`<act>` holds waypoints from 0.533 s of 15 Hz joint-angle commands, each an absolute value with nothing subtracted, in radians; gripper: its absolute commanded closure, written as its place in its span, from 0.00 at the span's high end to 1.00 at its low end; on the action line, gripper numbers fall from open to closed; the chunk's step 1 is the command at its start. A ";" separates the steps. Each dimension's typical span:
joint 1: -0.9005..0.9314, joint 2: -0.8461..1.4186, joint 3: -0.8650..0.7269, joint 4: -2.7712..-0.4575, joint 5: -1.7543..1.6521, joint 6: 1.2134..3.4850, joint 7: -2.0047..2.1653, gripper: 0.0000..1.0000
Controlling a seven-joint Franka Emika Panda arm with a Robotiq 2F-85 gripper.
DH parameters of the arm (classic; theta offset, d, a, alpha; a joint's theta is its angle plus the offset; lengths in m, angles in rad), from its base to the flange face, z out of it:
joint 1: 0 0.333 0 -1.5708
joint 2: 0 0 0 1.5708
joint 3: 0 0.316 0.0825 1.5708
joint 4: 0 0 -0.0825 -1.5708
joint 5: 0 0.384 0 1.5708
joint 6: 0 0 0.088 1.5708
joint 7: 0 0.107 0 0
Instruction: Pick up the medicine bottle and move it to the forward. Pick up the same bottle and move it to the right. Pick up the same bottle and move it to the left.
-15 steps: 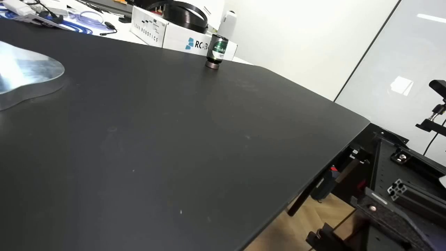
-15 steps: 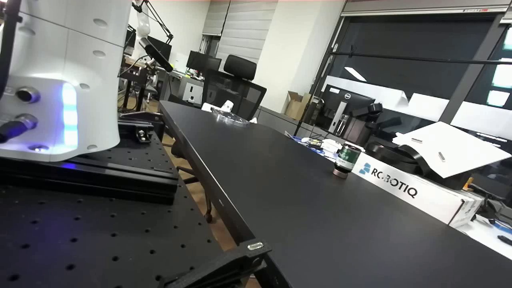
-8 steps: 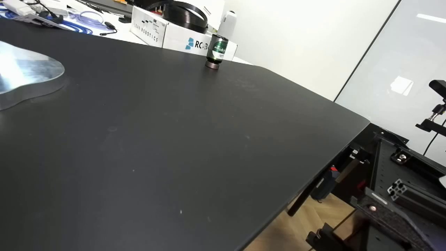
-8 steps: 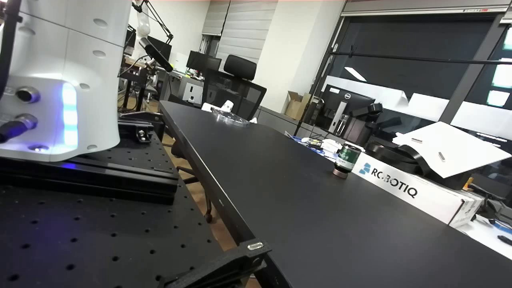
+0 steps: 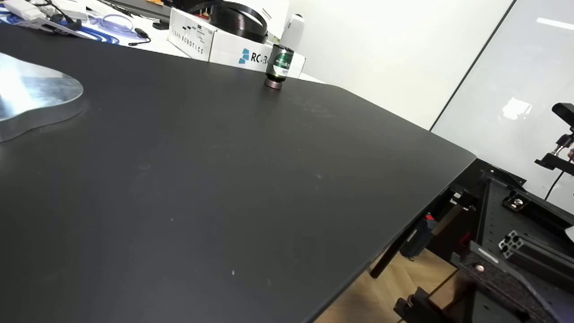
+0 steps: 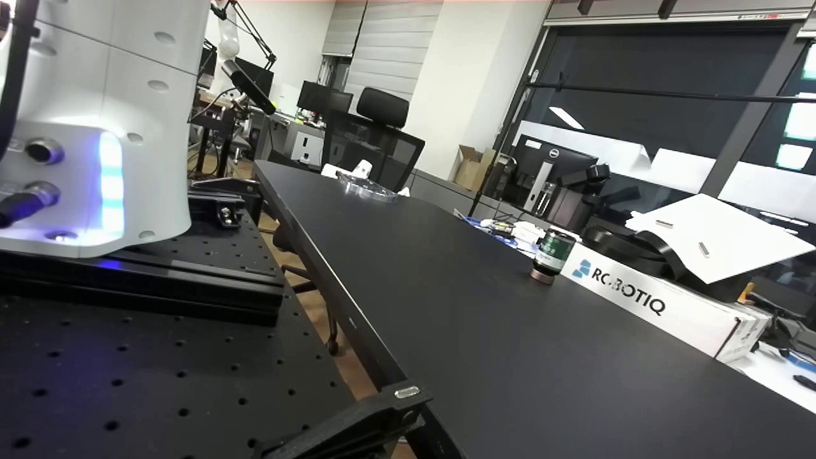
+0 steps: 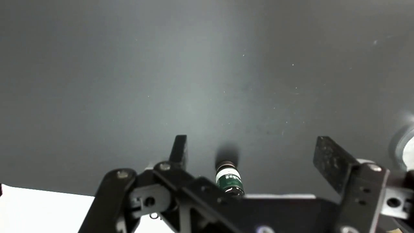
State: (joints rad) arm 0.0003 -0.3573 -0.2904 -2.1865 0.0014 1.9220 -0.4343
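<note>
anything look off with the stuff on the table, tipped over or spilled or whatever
Yes: the medicine bottle seems to be standing upside down on the black table. What looks like its cap, narrower and brownish, is at the bottom in both exterior views, unusual for a bottle. No spill stands out.

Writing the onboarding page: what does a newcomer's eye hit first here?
Probably the white robot base with its glowing light strip, at the left of an exterior view. Next, the green-labelled medicine bottle, standing near the edge of the black table by the white ROBOTIQ box. In the wrist view, the open gripper spreads across the bottom.
</note>
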 commanded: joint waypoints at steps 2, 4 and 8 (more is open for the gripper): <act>-0.009 -0.036 -0.238 -1.903 0.067 1.937 -0.431 1.00; -0.022 0.071 -0.201 -1.797 0.084 1.936 -0.416 1.00; -0.051 0.245 -0.135 -1.579 0.079 1.873 -0.372 1.00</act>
